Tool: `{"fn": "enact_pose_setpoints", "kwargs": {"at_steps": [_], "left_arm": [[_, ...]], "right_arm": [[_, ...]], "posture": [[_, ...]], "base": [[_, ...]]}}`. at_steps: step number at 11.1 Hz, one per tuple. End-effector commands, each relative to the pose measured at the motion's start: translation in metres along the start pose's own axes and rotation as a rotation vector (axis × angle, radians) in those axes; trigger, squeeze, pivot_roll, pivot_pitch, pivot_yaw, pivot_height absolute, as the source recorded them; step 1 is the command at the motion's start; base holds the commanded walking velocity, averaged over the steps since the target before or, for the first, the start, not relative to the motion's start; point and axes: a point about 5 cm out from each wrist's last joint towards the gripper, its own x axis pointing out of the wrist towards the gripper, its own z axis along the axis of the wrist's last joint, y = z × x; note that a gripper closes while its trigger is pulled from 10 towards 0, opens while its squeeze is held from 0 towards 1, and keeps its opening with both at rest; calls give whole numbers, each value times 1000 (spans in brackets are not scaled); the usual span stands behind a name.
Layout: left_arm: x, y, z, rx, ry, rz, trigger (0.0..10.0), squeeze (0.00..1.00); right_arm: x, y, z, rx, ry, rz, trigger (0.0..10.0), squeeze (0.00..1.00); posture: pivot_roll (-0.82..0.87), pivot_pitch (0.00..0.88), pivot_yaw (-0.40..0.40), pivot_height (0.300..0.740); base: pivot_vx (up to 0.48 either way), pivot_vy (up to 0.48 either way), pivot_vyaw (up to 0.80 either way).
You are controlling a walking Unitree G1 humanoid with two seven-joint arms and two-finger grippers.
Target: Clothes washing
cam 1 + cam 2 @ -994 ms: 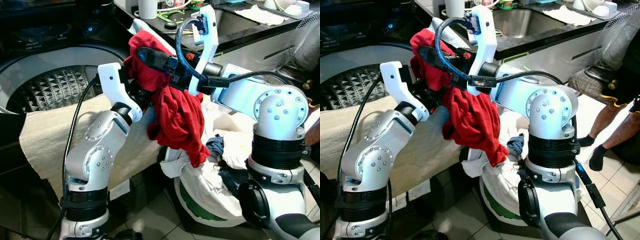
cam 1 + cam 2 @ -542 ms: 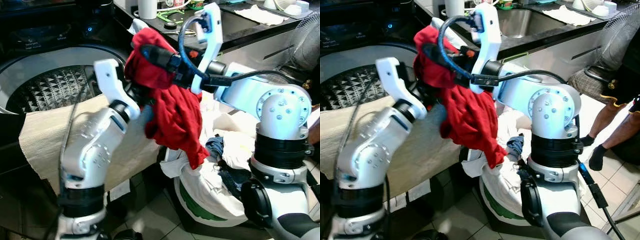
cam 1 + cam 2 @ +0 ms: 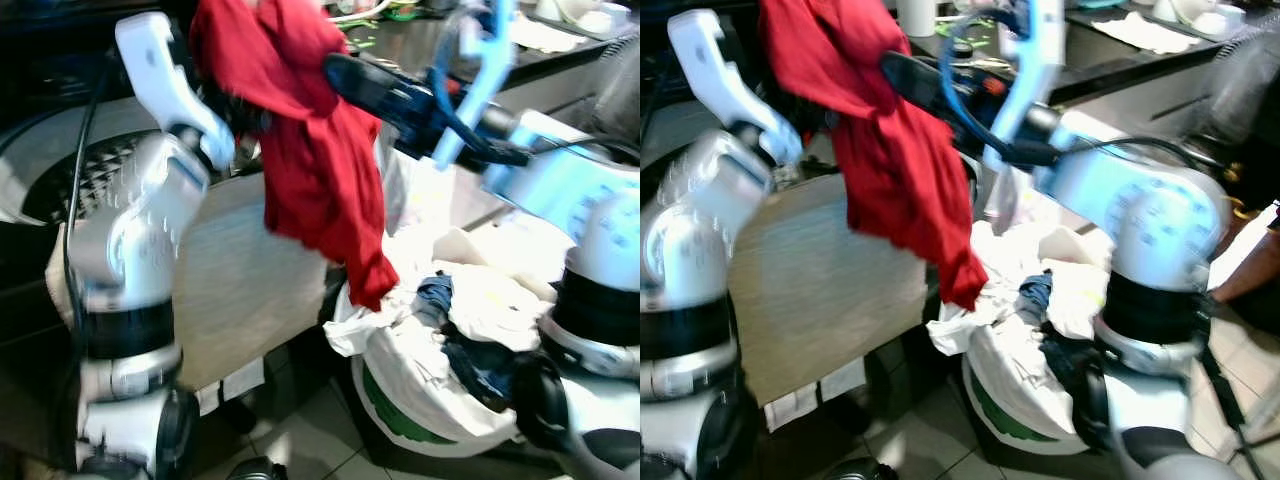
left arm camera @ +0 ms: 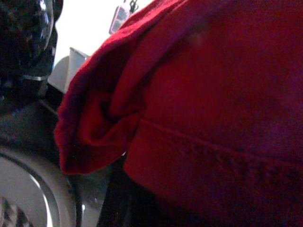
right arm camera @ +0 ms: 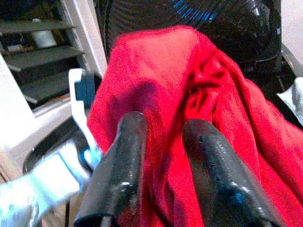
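Though blurred, red garment (image 3: 310, 150) over left tool.

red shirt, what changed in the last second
Both arms raised the red shirt higher; its hem now hangs just above the laundry bag. The right gripper is pressed into the cloth, and the left gripper is buried in it. The bag and the washer stayed put.

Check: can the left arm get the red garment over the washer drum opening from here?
Probably yes. The red garment hangs lifted between both grippers, and the left gripper sits right beside the washer drum. Nothing visibly blocks the opening, though motion blur hides the grip.
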Motion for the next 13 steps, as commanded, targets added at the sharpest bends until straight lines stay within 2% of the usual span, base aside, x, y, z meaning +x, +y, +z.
{"fn": "enact_pose_setpoints", "kwargs": {"at_steps": [1,2,3,4,5,6,7,8,9,10,11,12,13], "left_arm": [[11,-3,17,44,-58,-36,0,0],[34,-4,38,113,-106,-38,0,0],[51,-1,62,172,-169,8,0,0],[67,4,101,294,-283,118,0,0],[74,7,137,436,-383,237,0,0],[75,8,150,536,-412,307,0,0],[76,12,152,771,-388,377,0,0],[78,23,127,951,-275,360,0,0],[80,31,96,993,-140,271,0,0],[81,32,53,971,30,102,0,0],[75,35,3,940,194,-26,10000,0],[70,41,-19,868,254,3,10000,0],[68,48,-24,802,263,83,10000,906]], "right_arm": [[-9,-1,7,-55,-30,-19,10000,1000],[-16,-7,7,-84,-39,-67,10000,0],[-21,-13,7,-95,-40,-116,10000,0],[-25,-19,6,-134,-33,-185,10000,0],[-27,-24,3,-155,-28,-218,10000,0],[-27,-25,2,-162,-30,-224,10000,0],[-26,-24,0,-172,-30,-229,10000,0],[-29,-21,-4,-189,-14,-232,10000,0],[-34,-23,-12,-221,50,-245,10000,0],[-43,-32,-27,-281,182,-313,10000,0],[-54,-52,-38,-343,269,-477,10000,0],[-55,-53,-35,-369,230,-479,10000,0],[-49,-43,-25,-392,157,-424,10000,0]], "posture": [[-42,0,4,719],[-49,0,13,719],[-51,0,14,719],[-55,0,20,719],[-55,0,29,719],[-58,0,37,719],[-63,0,47,719],[-70,0,51,719],[-70,0,48,719],[-63,0,34,719],[-60,0,25,719],[-59,0,22,719],[-64,0,23,719]], "base": [[0,0,0],[0,0,0],[0,0,0],[0,0,0],[0,0,0],[0,0,0],[0,0,0],[0,0,0],[0,0,0],[0,0,0],[0,0,0],[0,0,0],[0,0,0]]}}
